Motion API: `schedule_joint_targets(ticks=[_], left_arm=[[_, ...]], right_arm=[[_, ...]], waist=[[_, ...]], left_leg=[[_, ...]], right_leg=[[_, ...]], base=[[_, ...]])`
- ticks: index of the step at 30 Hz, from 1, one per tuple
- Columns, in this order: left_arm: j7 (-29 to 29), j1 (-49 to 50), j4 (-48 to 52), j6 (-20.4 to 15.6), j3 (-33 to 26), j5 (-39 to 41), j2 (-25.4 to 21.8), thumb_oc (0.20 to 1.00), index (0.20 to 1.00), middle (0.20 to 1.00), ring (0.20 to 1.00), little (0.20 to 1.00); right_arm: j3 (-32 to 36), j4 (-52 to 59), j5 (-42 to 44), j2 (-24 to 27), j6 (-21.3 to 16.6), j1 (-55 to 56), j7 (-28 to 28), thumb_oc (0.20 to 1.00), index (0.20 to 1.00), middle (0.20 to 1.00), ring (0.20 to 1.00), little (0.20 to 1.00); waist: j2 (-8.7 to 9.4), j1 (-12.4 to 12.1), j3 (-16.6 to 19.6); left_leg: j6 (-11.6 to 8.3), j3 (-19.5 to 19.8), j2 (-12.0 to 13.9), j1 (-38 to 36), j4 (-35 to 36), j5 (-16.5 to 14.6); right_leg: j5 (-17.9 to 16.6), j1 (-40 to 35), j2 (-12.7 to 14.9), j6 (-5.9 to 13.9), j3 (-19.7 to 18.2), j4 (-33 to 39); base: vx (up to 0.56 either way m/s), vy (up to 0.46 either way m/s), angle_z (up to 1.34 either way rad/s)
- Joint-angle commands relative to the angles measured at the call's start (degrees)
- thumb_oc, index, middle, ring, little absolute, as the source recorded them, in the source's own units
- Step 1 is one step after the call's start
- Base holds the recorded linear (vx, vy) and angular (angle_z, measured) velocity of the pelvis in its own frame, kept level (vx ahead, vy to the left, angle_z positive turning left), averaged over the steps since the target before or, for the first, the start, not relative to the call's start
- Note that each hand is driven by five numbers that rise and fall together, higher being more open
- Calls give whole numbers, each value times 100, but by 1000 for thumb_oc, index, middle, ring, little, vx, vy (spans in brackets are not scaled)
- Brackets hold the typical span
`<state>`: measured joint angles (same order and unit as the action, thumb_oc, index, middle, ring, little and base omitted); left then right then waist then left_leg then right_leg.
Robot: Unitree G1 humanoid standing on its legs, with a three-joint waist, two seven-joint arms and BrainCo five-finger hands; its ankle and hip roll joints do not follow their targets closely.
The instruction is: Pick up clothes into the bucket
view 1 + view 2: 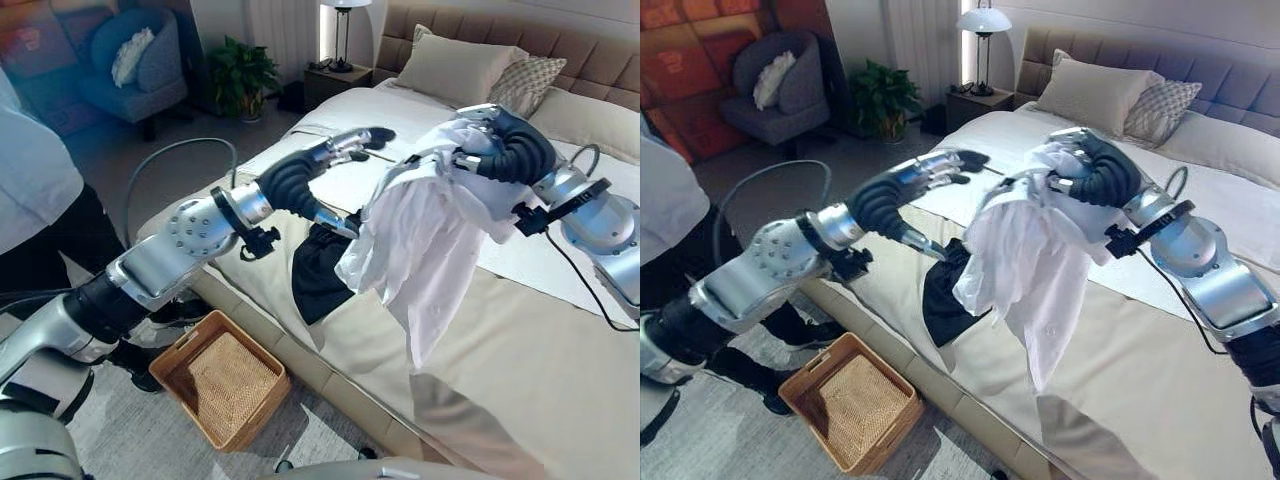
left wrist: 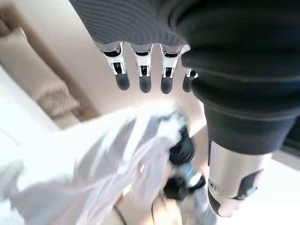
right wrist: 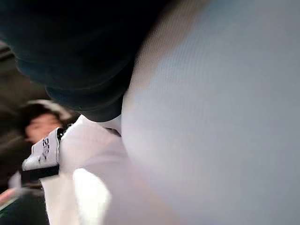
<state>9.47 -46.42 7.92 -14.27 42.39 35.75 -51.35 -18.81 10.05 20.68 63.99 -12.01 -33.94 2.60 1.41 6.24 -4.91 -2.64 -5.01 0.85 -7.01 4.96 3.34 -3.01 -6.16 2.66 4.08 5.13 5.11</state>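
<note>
White shirt [image 1: 430,235] hung gripped in the right hand [image 1: 480,140] above the bed [image 1: 520,330]. Left hand [image 1: 355,143] hovered open-fingered, empty. Lift step underway; next, grip the shirt with the left hand too.

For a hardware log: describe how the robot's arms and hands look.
Both arms are silver-grey metal segments with round joints. Each wrist wears a dark ribbed cover. The left hand has silver fingers with dark tips; the right hand shows its ribbed cover, and a black cable runs along that forearm.
</note>
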Motion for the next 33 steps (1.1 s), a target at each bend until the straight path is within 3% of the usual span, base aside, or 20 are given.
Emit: schedule_joint_targets(ticks=[1,10,18,21,32,33], left_arm=[[-132,-238,-563,-96,36,221,312,1000,1000,1000,1000,1000],[-119,-724,-890,78,524,554,1084,1000,1000,1000,1000,1000],[-431,-621,-1526,181,311,106,1971,1000,1000,1000,1000,1000],[-312,-627,-1571,285,424,336,2167,1000,1000,1000,1000,1000],[11,-1060,-1404,560,1045,840,2306,1000,1000,1000,1000,1000],[177,-1186,-1068,581,1213,1273,2121,1000,1000,1000,1000,1000]], right_arm=[[75,400,470,-30,-400,-618,-80,200,200,200,200,200],[-278,942,710,-367,-517,-1091,-5,200,200,200,200,200],[-320,1265,686,-843,-539,-1314,-17,200,200,200,200,200],[-382,1340,729,-927,-525,-1361,39,200,200,200,200,200],[-529,1413,698,-1040,-500,-1506,23,200,200,200,200,200],[-533,1408,752,-1006,-515,-1513,27,200,200,200,200,200]], waist=[[275,-162,481],[246,-103,513],[284,-112,506],[293,-102,506],[253,-96,514],[235,-97,511]], left_leg=[[-26,160,32,-55,-261,-511],[-15,175,56,-171,-391,-623],[3,221,59,-123,-526,-638],[8,246,60,-138,-605,-680],[31,312,44,-158,-643,-700],[35,314,35,-155,-633,-692]], right_leg=[[-19,224,322,492,151,-343],[71,56,321,479,165,-373],[94,26,353,458,174,-405],[117,-17,352,448,159,-428],[134,-55,363,443,116,-444],[125,-47,368,448,114,-442]], base=[[0,0,0],[7,1,0],[0,0,0],[0,0,0],[-1,1,0],[0,0,0]])
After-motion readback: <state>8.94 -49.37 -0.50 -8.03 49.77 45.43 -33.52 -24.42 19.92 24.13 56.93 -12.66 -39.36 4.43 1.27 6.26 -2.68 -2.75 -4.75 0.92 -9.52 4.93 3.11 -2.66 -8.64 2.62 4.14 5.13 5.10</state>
